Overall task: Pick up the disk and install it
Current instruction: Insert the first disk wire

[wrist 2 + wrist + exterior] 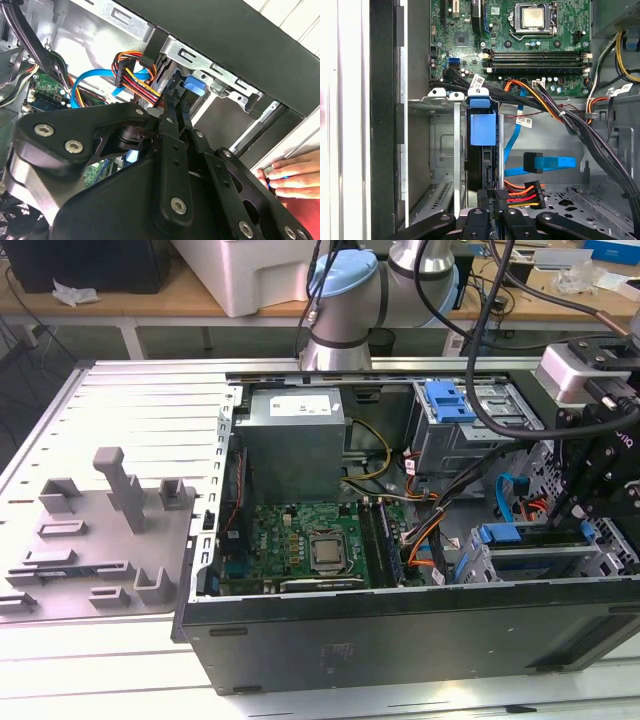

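The disk (pixel 482 167) stands on edge in a slot of the metal drive cage (pixel 442 100) at the front corner of the open computer case (pixel 400 640). Its blue carrier (pixel 483 127) frames the far end. In the exterior view the carrier (pixel 505 533) shows blue in the cage at the right. My gripper (pixel 493 196) reaches down into the case with its fingers close together, right at the disk's near end. The second wrist view shows the gripper (pixel 175 100) just short of the blue carrier (pixel 195 85). Whether the tips touch the disk I cannot tell.
A person's hand (pixel 292 175) is at the table's edge, beyond the case. Blue data cable (pixel 545 162) and coloured power wires (pixel 522 192) lie beside the slot. A blue bracket (pixel 448 400) tops the rear drive cage. Motherboard (pixel 300 540) and a grey fixture plate (pixel 100 540) lie to the exterior view's left.
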You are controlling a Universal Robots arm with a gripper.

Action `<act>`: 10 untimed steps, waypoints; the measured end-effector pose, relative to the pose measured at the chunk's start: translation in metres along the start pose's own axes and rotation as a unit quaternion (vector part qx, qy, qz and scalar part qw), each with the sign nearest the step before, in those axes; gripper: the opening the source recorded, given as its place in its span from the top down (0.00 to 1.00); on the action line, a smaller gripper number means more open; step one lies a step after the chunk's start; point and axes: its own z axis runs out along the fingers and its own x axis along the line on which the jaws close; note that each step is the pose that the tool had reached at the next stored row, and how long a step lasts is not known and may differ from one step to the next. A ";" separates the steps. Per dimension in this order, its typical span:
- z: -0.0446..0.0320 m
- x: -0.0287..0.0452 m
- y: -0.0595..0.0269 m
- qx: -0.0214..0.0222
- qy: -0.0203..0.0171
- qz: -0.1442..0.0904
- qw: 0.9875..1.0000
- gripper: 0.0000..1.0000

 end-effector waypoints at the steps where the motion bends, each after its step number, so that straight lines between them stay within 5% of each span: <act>1: -0.0003 0.0000 0.0000 0.000 0.000 0.000 1.000 0.83; 10: 0.0008 0.0000 0.0000 0.000 0.000 0.000 1.000 0.83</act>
